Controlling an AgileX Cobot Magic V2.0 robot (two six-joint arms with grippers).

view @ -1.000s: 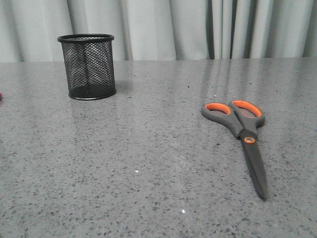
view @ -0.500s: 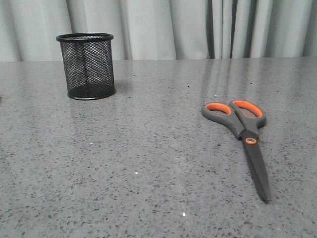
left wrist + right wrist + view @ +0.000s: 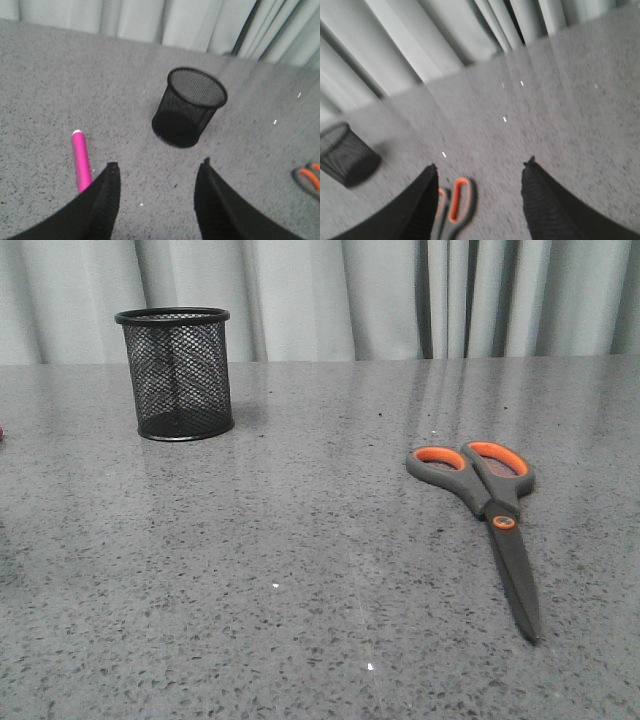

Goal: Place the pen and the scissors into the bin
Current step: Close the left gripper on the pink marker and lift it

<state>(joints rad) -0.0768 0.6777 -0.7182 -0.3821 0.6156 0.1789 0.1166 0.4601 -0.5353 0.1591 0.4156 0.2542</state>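
Left gripper: about half open, empty, hovering over the pen.
Right gripper: about half open, empty, above the scissors.
Bin: upright, ready to receive.

**Speckled stone, mesh and plastic**

My counter looks like polished grey speckled stone with a soft sheen. The bin is black wire mesh, matt. The scissors wear matt grey plastic with glossy orange lining. The pen is smooth magenta plastic. My pincer fingers look ribbed and black.

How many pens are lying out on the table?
1. The pink pen lies flat on the table, beside the mesh cup and outside it, seen by the left wrist camera. The cup looks empty.
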